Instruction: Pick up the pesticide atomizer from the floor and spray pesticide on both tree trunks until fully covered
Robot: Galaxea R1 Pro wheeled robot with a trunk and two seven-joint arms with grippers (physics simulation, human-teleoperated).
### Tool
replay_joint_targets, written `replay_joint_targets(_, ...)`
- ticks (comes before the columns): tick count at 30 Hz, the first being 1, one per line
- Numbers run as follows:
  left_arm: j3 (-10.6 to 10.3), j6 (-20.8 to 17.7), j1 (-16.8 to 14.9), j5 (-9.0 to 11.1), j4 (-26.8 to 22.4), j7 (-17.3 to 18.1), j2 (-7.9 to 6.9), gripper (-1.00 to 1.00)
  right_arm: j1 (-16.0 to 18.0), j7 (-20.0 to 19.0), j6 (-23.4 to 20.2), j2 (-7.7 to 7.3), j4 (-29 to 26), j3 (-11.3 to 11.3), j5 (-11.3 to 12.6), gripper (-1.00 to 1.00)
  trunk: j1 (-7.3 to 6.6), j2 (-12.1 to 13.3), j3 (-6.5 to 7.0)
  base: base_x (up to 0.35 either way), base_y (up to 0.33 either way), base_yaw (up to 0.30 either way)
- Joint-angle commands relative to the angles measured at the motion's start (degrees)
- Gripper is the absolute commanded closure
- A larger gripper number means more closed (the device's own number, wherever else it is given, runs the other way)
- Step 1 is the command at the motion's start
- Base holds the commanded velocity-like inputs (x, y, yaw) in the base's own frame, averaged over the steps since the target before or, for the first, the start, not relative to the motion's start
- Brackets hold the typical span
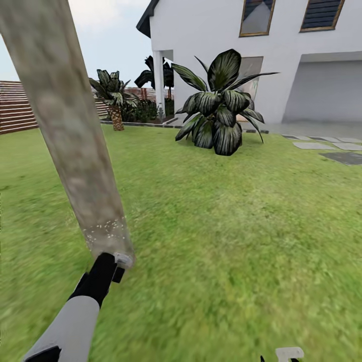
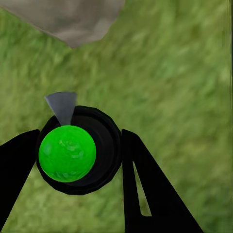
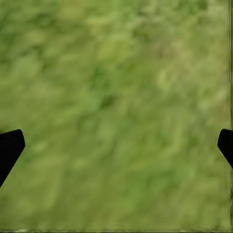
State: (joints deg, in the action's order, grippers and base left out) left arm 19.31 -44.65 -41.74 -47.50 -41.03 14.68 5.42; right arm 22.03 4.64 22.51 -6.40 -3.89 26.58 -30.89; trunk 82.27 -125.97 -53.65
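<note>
One atomizer (image 2: 80, 150), one trunk (image 1: 70, 136)

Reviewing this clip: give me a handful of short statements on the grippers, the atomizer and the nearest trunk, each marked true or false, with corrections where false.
1. The left gripper is closed around the pesticide atomizer. True.
2. The atomizer's top looks red in the left wrist view. False: it is a bright green ball.
3. The right gripper carries a second bottle. False: its fingers are spread wide with only grass between them.
4. The tree trunk stands close ahead of the left gripper in the head view. True.
5. The robot is standing on concrete paving. False: grass is all around it.
</note>
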Motion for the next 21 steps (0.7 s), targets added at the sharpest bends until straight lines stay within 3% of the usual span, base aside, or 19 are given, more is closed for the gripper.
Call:
replay_joint_targets(1, 0.52, 0.34, 0.2, -0.58, -0.09, 0.53, -0.03, 1.0, 0.07, 0.28, 0.22, -0.01, 0.08, 0.33, -0.6, -1.0, -0.04, -0.03, -0.05, -0.269, -0.176, 0.014)
replay_joint_targets(4, 4.07, 1.45, 1.22, -0.5, -0.03, 0.74, -0.22, 1.0, 0.04, 0.28, 0.25, -0.08, -0.05, 0.38, -0.58, -1.0, -0.04, -0.03, -0.05, -0.296, -0.131, 0.003)
replay_joint_targets(6, 4.54, 4.0, 2.21, -0.54, -0.02, 0.77, -0.26, 1.0, 0.07, 0.28, 0.23, -0.04, -0.09, 0.4, -0.58, -1.0, -0.04, -0.03, -0.05, -0.308, -0.063, 0.001)
replay_joint_targets(8, 4.72, 9.33, 3.67, -0.62, -0.02, 1.05, -0.28, 1.0, 0.06, 0.28, 0.19, -0.03, -0.14, 0.4, -0.58, -1.0, -0.04, -0.03, -0.05, -0.126, -0.013, 0.0)
replay_joint_targets(12, 4.33, 11.88, 4.56, -0.74, 0.39, 1.76, -0.58, 1.0, 0.09, 0.14, 0.17, -0.1, -0.84, 0.33, -0.85, -1.0, -0.04, -0.03, -0.05, -0.021, -0.002, 0.0)
replay_joint_targets(13, 4.02, 11.96, 4.54, -0.79, 0.99, 2.14, -1.16, 1.0, 0.1, 0.02, 0.16, -0.1, -2.5, -0.34, -1.71, -1.0, -0.04, -0.03, -0.05, -0.002, 0.0, 0.0)
replay_joint_targets(16, 2.16, 12.99, 4.12, -0.88, 3.61, 8.28, -4.15, 1.0, 0.11, -1.01, -0.01, -0.06, -10.14, -6.5, -8.48, -1.0, -0.04, -0.03, -0.05, 0.0, 0.0, 0.0)
replay_joint_targets(18, -0.88, 16.64, 3.98, -0.96, 4.75, 16.09, -7.2, 1.0, 0.1, -6.76, -0.13, 0.04, -14.05, -9.35, -12.17, -1.0, -0.04, -0.03, -0.05, 0.0, 0.0, 0.0)
replay_joint_targets(20, -3.17, 18.79, 3.9, -1.1, 5.03, 22.06, -8.94, 1.0, 0.49, -16.81, -0.17, 0.06, -16.14, -10.06, -13.41, -1.0, -0.04, -0.03, -0.05, 0.0, 0.0, 0.0)
replay_joint_targets(21, -4.48, 19.45, 3.86, -1.19, 5.1, 25.13, -9.85, 1.0, 1.57, -24.42, -0.24, 0.04, -18.05, -10.23, -13.8, -1.0, -0.04, -0.03, -0.05, 0.0, 0.0, 0.0)
